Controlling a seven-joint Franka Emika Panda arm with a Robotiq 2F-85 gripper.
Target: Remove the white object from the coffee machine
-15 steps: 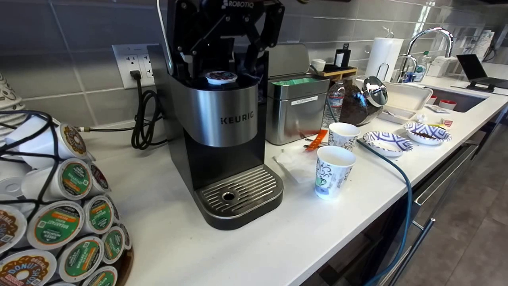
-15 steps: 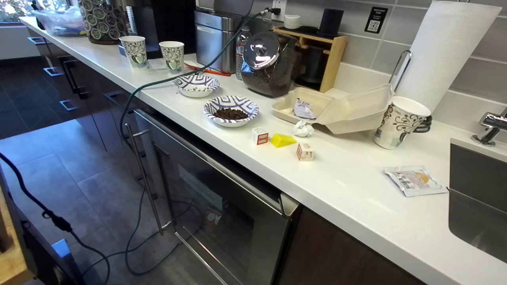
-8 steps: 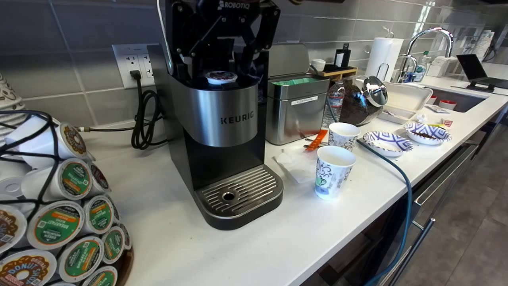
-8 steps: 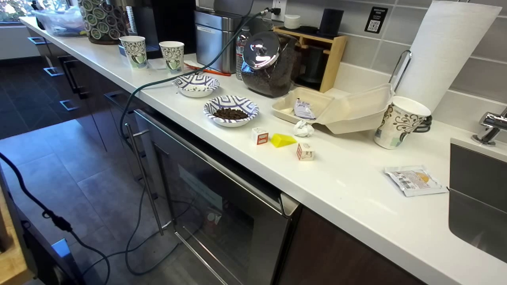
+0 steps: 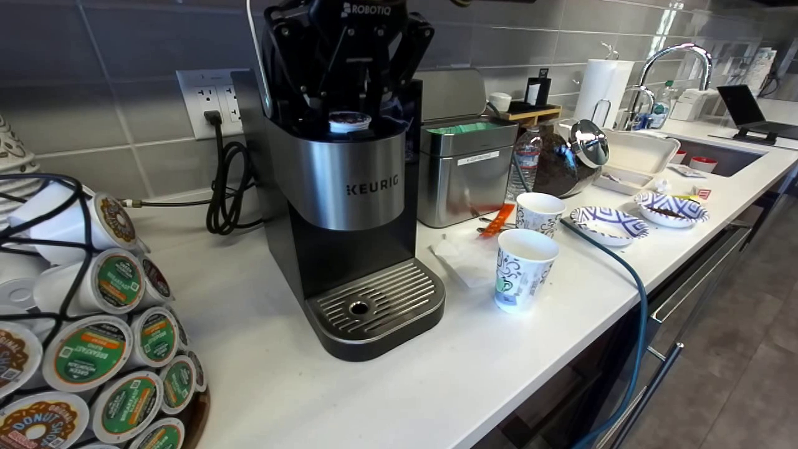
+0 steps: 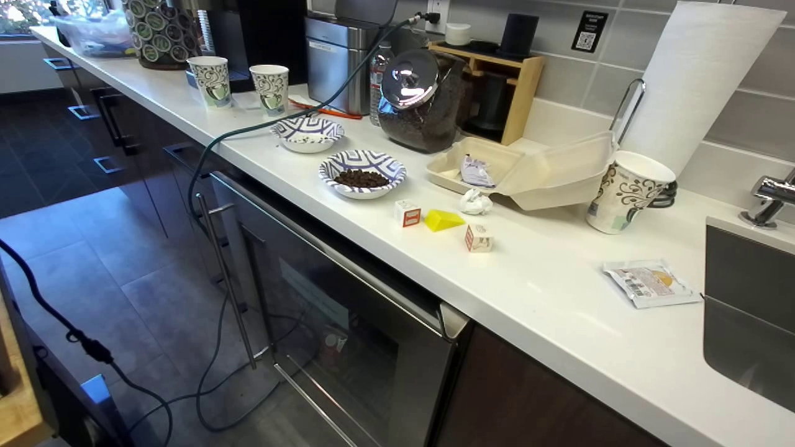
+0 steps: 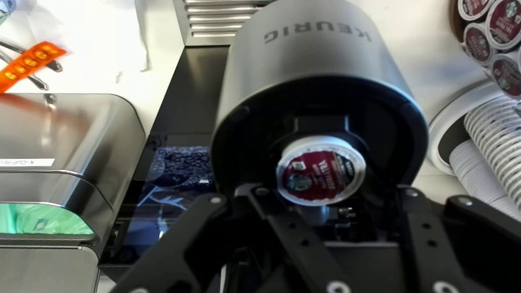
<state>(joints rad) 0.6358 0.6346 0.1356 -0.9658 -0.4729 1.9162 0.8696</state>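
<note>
Evidently the job is only partway done. The white coffee pod (image 7: 321, 176) sits tilted in the open top of the coffee machine (image 5: 350, 181), part of its pale side showing, so it may be loose already. The gripper (image 5: 341, 105) is down close by it, with a jaw toward either side, but their tips are lost in the dark, and whether they are clamped on the pod cannot be told. Lifting it clear and setting it down look to be left.
</note>
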